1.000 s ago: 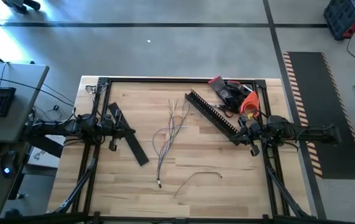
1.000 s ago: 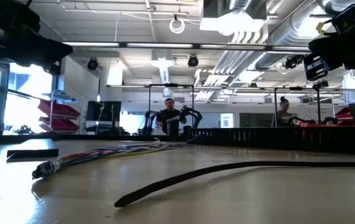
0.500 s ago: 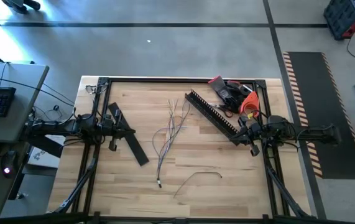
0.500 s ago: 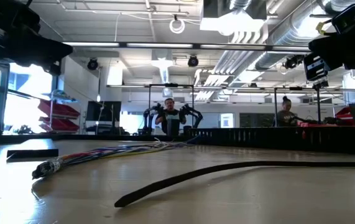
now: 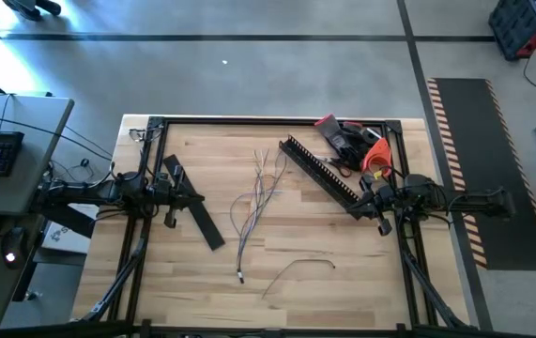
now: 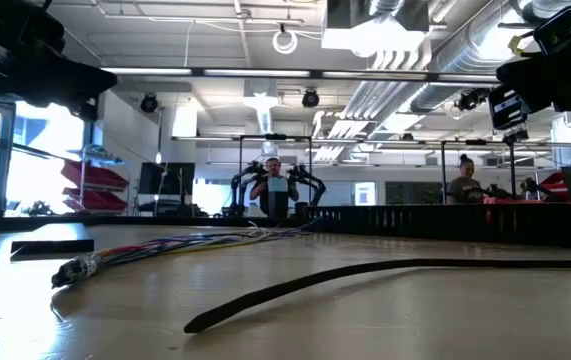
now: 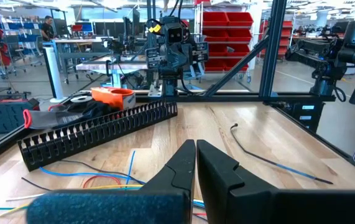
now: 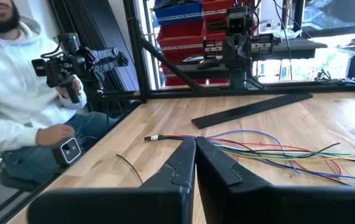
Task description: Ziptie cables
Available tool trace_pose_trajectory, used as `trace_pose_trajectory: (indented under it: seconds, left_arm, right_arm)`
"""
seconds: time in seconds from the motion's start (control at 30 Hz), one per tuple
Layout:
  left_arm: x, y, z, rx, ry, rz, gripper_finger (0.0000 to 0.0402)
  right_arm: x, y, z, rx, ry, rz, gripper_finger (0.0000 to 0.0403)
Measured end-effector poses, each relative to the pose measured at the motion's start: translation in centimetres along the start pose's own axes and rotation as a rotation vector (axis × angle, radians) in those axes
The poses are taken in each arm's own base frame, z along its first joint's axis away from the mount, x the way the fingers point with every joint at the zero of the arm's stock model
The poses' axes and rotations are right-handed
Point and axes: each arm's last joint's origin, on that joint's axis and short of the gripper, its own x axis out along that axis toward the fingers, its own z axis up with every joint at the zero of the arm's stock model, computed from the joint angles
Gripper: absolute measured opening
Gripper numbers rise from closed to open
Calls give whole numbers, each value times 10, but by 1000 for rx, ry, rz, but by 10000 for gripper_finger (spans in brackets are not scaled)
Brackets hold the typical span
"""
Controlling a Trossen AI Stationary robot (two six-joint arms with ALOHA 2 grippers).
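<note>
The cables (image 5: 256, 202) lie loose on the middle of the wooden table, a bundle of thin coloured wires with a plug end (image 6: 73, 268) toward the near edge; they also show as cables (image 8: 276, 149) and cables (image 7: 106, 182) in the wrist views. My left gripper (image 5: 195, 198) (image 7: 196, 155) hovers level and shut at the table's left side, pointing toward the cables. My right gripper (image 5: 356, 203) (image 8: 196, 152) hovers level and shut at the right side, facing it. Neither touches anything.
A black slotted bar (image 5: 322, 171) lies slanting at the far right, by my right gripper. A flat black strip (image 5: 202, 221) lies at the left. A single thin dark strand (image 5: 298, 268) lies near the front edge. Red and orange tools (image 5: 352, 145) sit at the far right corner. A person (image 8: 22, 93) sits beside the table.
</note>
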Motion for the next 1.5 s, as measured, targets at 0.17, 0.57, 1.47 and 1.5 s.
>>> trace_pose_trajectory:
  seconds: [0.17,0.57,1.47,1.5]
  left_arm:
    - [0,0,0,0,-3,0,0]
    - [10,5,43,110,-291,62,5]
    - [329,176,6,285,699,-191,261]
    - [336,181,4,289,710,-195,261]
  right_arm:
    - [0,0,0,0,0,0,0]
    - [0,0,0,0,0,0,0]
    - [0,0,0,0,0,0,0]
    - [0,0,0,0,0,0,0]
